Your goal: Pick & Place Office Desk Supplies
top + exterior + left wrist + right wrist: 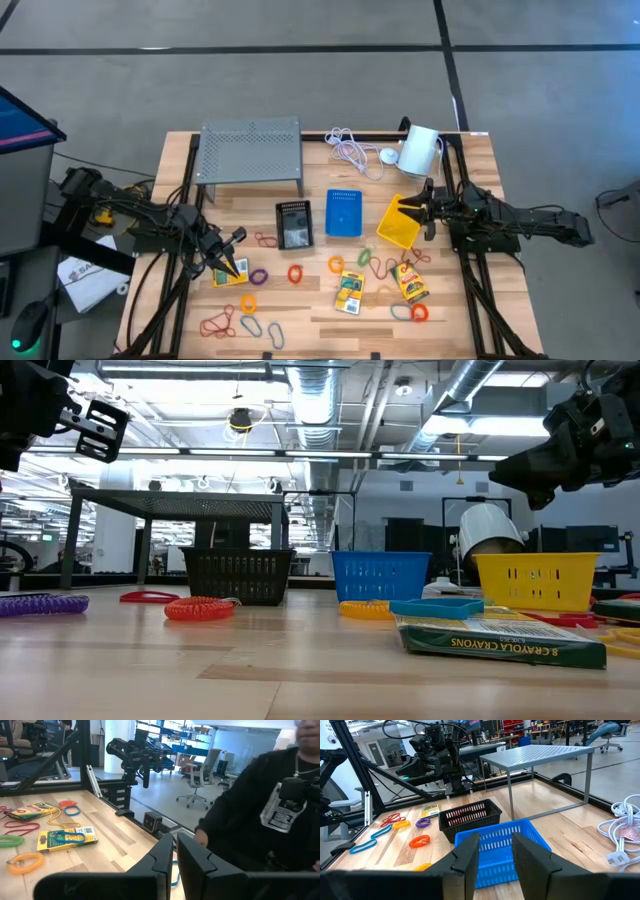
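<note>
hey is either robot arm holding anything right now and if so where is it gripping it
Nothing is held. The left gripper is shut with nothing between its fingers, raised above the table. The right gripper is open and empty, facing the blue bin.

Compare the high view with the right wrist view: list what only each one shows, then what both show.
Only the high view: the yellow bin, the white cylinder device, and the crayon packets in the table's middle.

Only the right wrist view: the right gripper seen close, its fingers parted with nothing between them, aimed over the blue bin.

Both: the blue bin, the black bin, the grey mesh shelf, the white cable, coloured loops, and the left arm.
</note>
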